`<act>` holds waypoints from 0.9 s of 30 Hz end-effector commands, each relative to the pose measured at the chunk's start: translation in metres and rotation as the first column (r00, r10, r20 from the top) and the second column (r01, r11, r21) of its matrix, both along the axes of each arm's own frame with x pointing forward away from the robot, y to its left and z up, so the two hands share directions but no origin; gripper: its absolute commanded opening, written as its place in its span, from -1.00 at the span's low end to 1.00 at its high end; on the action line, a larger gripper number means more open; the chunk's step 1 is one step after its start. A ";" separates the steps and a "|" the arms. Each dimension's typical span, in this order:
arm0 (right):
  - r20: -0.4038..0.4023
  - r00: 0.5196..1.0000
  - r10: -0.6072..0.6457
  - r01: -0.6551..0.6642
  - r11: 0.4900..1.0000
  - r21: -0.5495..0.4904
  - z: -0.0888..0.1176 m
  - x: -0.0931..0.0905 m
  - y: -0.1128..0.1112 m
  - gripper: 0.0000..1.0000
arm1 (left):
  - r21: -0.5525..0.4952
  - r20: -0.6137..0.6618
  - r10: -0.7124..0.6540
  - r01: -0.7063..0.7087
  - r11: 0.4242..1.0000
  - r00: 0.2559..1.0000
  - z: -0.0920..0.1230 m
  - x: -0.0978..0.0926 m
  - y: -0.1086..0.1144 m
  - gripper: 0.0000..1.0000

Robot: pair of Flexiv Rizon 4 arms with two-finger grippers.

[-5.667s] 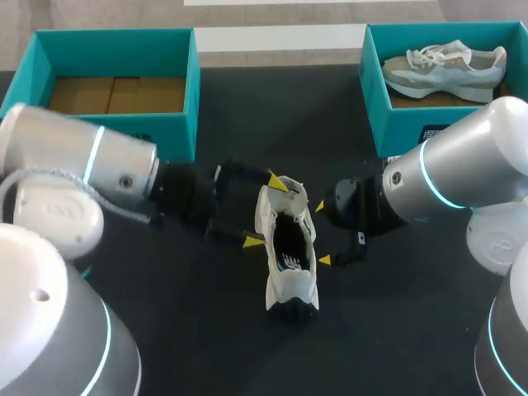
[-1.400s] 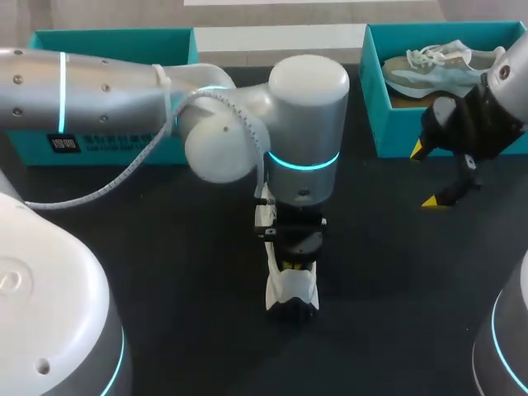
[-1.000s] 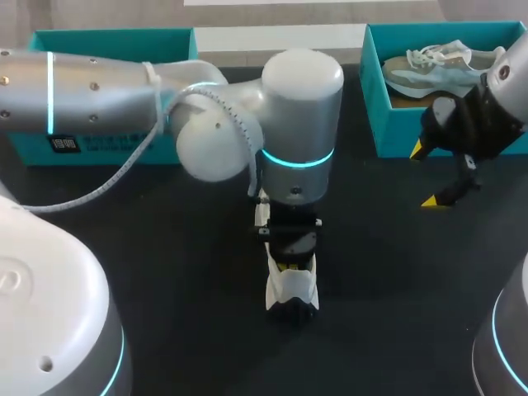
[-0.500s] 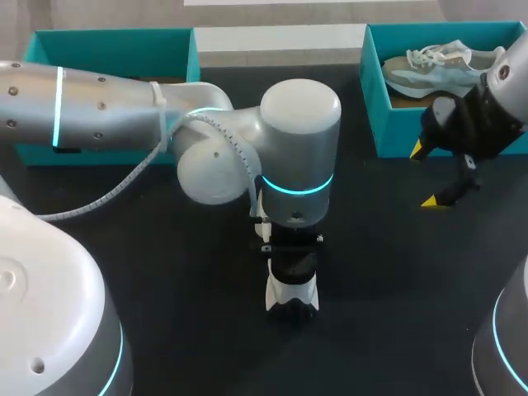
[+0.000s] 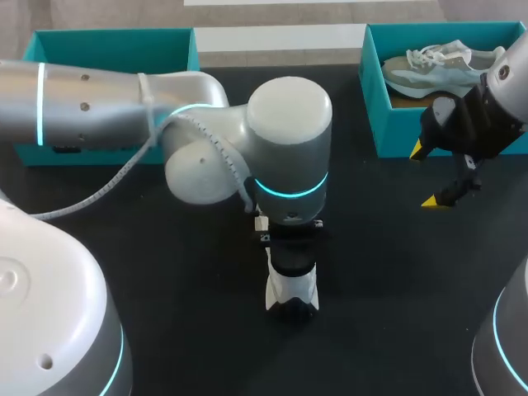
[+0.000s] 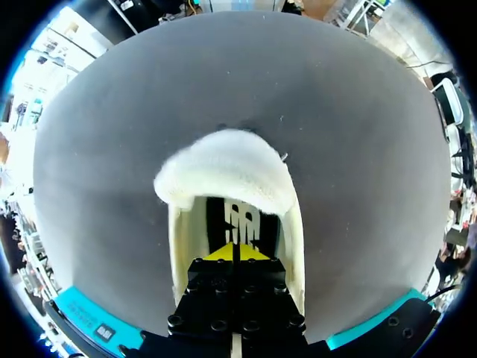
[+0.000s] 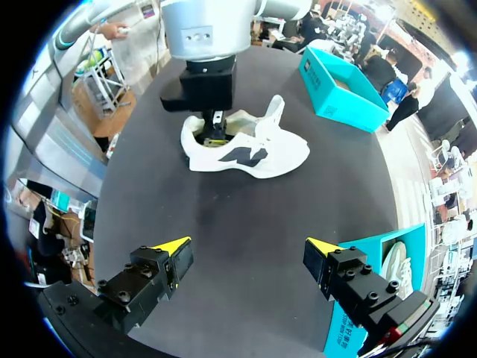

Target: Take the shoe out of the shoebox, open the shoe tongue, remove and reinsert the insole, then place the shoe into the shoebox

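The left fingers [image 6: 222, 255] are pressed together, yellow tip against yellow tip. They point straight down into the mouth of the white shoe [image 6: 223, 168], with their tips at the dark insole [image 6: 240, 221] and its white mark (whether they pinch any of it between them cannot be made out). The shoe's padded heel collar curves round just ahead of them, and its side walls rise on either side.

In the right wrist view the shoe stands on its sole with the tongue [image 7: 274, 112] lifted up toward the toe end, and the left fingers come down into it behind that tongue. The shoe sits about the middle of the black tabletop [image 5: 190, 330], heel toward the near edge. From above only the heel end shows; the rest is under the upright wrist of the left arm [image 5: 289, 140], which comes across from the left edge.

The right fingers [image 7: 173, 247] are spread wide with nothing between them. They hang above bare tabletop near the right edge, well apart from the shoe. Just beyond them, at the far right corner, is a teal shoebox [image 5: 375, 107] with a second shoe [image 5: 445, 66], grey and white, lying in it. A second teal shoebox [image 5: 115, 37] stands at the far left corner, partly behind the left arm.
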State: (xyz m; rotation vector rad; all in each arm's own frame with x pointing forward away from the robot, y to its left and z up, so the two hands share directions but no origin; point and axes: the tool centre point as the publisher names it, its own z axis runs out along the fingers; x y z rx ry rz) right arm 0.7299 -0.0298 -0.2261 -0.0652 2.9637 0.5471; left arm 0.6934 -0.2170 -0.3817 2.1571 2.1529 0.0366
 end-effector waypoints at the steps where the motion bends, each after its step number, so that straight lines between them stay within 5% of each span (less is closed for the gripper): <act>1: 0.001 1.000 -0.001 0.001 1.000 -0.001 -0.001 0.000 0.000 1.00 | -0.002 0.043 0.010 -0.010 1.000 0.999 -0.020 0.002 -0.001 -1.00; 6: 0.001 1.000 -0.001 0.001 1.000 -0.001 -0.001 0.000 0.000 1.00 | 0.023 0.070 -0.008 0.006 1.000 0.997 -0.025 0.002 -0.001 -1.00; 16: 0.001 1.000 -0.001 0.001 1.000 -0.001 -0.001 0.000 0.000 1.00 | 0.042 0.228 -0.017 0.008 0.999 0.974 0.022 0.012 0.008 -1.00; 23: 0.001 1.000 -0.001 0.001 1.000 -0.001 -0.001 0.000 0.000 1.00 | -0.003 0.341 0.035 -0.037 0.999 0.939 0.036 0.024 0.009 -1.00; 24: 0.001 1.000 -0.001 0.001 1.000 -0.001 -0.001 0.000 0.000 1.00 | 0.000 0.342 0.037 -0.039 0.999 0.939 0.036 0.025 0.009 -0.86; 25: 0.001 1.000 -0.001 0.001 1.000 -0.001 -0.001 0.000 0.000 1.00 | -0.001 0.334 0.052 -0.054 0.999 0.941 0.036 0.028 0.009 -0.45; 27: 0.001 1.000 -0.001 0.001 1.000 -0.001 -0.001 0.000 0.000 1.00 | 0.003 0.333 0.054 -0.059 0.998 0.941 0.034 0.032 0.009 -0.18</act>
